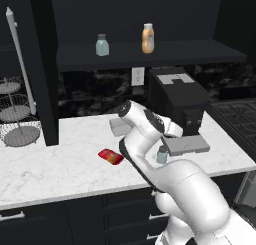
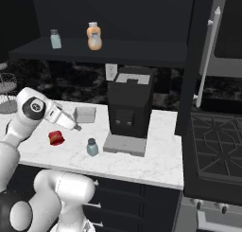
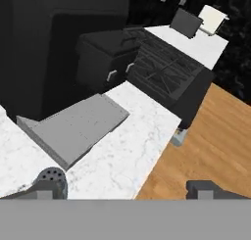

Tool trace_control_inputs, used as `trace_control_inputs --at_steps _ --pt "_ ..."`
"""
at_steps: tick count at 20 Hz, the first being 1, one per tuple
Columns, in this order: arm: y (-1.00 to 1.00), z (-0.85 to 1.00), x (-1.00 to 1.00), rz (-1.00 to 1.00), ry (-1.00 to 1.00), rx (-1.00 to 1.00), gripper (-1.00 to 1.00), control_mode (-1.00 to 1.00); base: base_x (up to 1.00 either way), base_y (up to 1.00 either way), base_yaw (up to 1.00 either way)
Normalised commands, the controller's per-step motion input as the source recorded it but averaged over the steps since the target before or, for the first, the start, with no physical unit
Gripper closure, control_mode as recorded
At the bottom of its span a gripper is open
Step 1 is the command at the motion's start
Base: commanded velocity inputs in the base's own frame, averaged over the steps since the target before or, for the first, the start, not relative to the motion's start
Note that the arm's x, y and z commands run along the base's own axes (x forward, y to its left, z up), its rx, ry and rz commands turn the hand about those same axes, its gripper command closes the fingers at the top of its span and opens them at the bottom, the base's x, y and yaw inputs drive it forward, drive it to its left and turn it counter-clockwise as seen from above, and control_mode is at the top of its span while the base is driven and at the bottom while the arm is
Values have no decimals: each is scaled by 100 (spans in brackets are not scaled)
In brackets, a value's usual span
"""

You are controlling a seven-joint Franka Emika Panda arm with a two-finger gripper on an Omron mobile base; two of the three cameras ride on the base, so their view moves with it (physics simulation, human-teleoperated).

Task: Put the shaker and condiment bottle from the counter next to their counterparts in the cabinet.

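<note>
Taking the biggest first: black cabinet (image 1: 150, 59) across the wall, with a long shelf board carrying two things, a pale teal-grey shelf shaker (image 1: 102, 45) and, just to its right, a taller orange bottle (image 1: 147, 38) with a white cap. Both upright, near each other but not touching.

Below that, white marble tabletop (image 1: 60, 164) over black drawers. Toward its right end, black coffee machine (image 2: 130, 103) with a grey tray at its foot. Beyond the tabletop's right edge, in the right base view, a dark stove (image 2: 212, 146); from the left base view, a wire rack (image 1: 20, 124) at the tabletop's left end instead.

Near the front edge and left of the middle, red condiment bottle (image 1: 111, 156) lying flat. Further right, shaker (image 1: 162, 154) standing upright near the front edge, just beside the tray's left front corner, partly behind the white arm (image 1: 145, 134) in the left base view but plainly seen from the right.

Jaws hanging over the tabletop between bottle and shaker, wide apart and gripping nothing: fingertips (image 3: 206, 187) at opposite sides of the hand view, with only marble and wood floor (image 3: 215, 136) between.
</note>
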Motion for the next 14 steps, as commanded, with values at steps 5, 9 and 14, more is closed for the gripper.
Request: trace_control_inputs --at_steps 5,9,14 --pt "22 -45 -1 -32 -27 -21 -100 -100 0 0 0" --pt "22 -35 0 -14 -38 -21 -100 -100 0 0 0" --pt "1 -4 0 -1 -9 -3 -100 -100 0 0 0"
